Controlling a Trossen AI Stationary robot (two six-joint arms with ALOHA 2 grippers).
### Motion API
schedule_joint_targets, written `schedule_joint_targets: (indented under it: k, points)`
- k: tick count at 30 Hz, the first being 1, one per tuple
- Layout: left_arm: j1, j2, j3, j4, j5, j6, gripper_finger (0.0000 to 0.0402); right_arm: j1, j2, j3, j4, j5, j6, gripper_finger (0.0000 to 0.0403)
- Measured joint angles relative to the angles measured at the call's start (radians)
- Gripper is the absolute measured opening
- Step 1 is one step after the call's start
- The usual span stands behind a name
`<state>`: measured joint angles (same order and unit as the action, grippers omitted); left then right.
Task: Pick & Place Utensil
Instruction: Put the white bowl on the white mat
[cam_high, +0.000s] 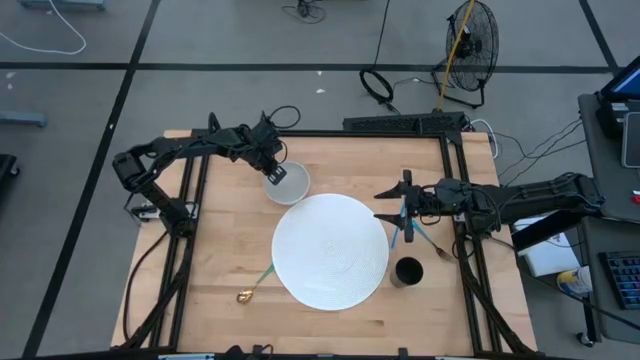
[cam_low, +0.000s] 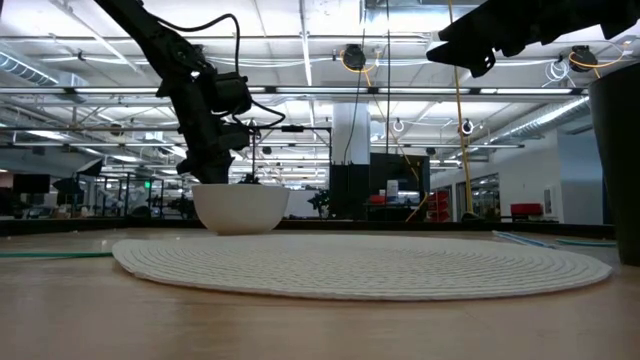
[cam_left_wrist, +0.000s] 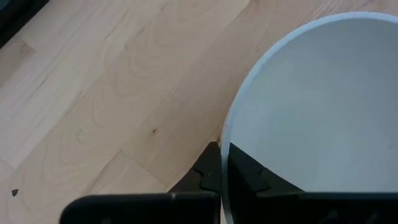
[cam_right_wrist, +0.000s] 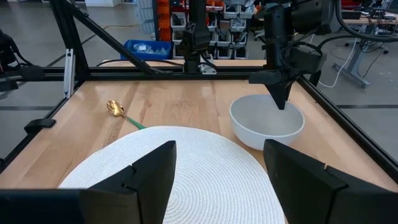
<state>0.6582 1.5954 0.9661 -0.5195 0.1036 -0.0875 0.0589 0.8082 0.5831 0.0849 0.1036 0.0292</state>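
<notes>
The left pincer (cam_high: 273, 172) is clamped on the rim of a white bowl (cam_high: 289, 184), one finger inside the wall and one outside; in the left wrist view the two fingers (cam_left_wrist: 208, 174) press the thin rim between them with almost no gap. The bowl rests on the wooden table (cam_high: 220, 230), just beyond the far left edge of a round white placemat (cam_high: 330, 250). The right pincer (cam_high: 392, 204) hangs above the right edge of the placemat with its jaws spread wide and nothing between them; in the right wrist view both fingers (cam_right_wrist: 155, 174) stand well apart over the mat. A gold spoon with a green handle (cam_high: 254, 284) lies flat on the table by the placemat's near left edge, well apart from both pincers and across the mat from the right one. Just below the right pincer's arm lie further utensils with blue handles (cam_high: 425, 240), their kind not discernible. Near them, at the placemat's near right edge, stands a black cup (cam_high: 407, 272), upright.
</notes>
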Motion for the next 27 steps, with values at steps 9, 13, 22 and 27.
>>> schedule_joint_targets:
  k: [9, 13, 22, 27]
  points:
    - [-0.032, -0.058, 0.008, -0.004, -0.007, -0.004, 0.0005, 0.0, 0.0, 0.0, 0.001, 0.003, -0.015, 0.0238]
    - [-0.063, -0.081, 0.021, -0.009, -0.006, -0.012, 0.0005, 0.0, 0.0, 0.0, 0.002, 0.003, -0.015, 0.0238]
    - [-0.166, -0.127, 0.053, -0.015, -0.001, -0.02, 0.0005, 0.0, 0.0, 0.0, 0.002, 0.003, -0.024, 0.0238]
    - [-0.232, -0.126, 0.096, -0.065, -0.009, -0.023, 0.0005, 0.0, 0.0, 0.0, 0.002, 0.003, -0.034, 0.0238]
